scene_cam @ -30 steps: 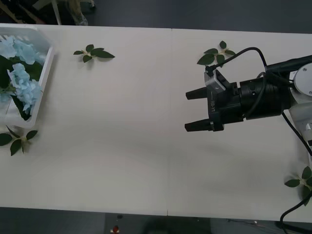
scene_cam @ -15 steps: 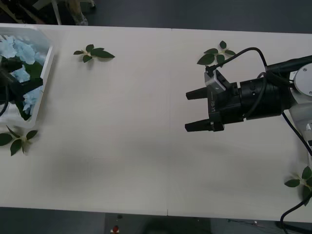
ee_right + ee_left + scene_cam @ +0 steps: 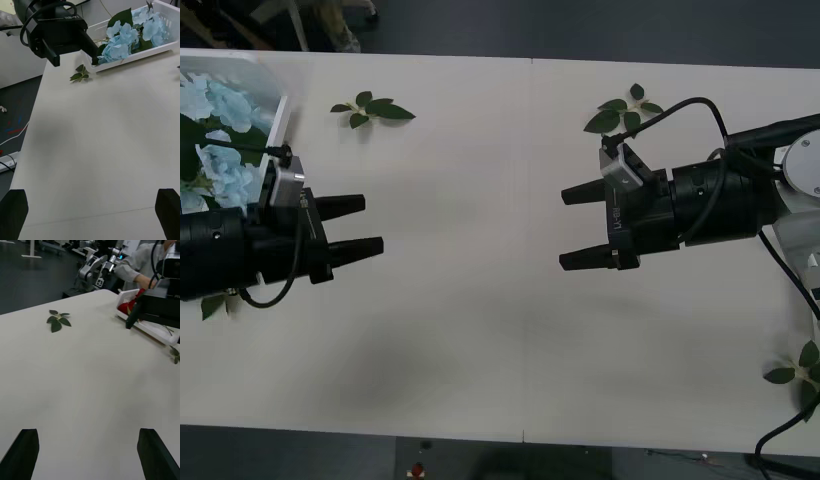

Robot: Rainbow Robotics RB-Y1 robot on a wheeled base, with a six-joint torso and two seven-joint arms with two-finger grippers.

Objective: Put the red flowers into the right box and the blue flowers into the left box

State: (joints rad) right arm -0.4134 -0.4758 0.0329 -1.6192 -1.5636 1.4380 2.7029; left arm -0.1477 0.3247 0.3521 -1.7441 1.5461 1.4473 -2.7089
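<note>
Both grippers hover above the white table [image 3: 480, 330], fingers apart, holding nothing — left gripper [image 3: 352, 226] beside the left box [image 3: 277, 120], right gripper [image 3: 582, 228] at the table's right half. Blue flowers [image 3: 220, 135] lie in the left box. Red flowers [image 3: 129, 304] lie in the right box [image 3: 157, 329]. Leaf sprigs [image 3: 372, 108] lie scattered.

Bare bench [image 3: 480, 330] lies between the left tool [image 3: 368, 225] and right tool [image 3: 565, 228], both spread and empty; leaf sprigs [image 3: 372, 109] sit only near the edges.
</note>
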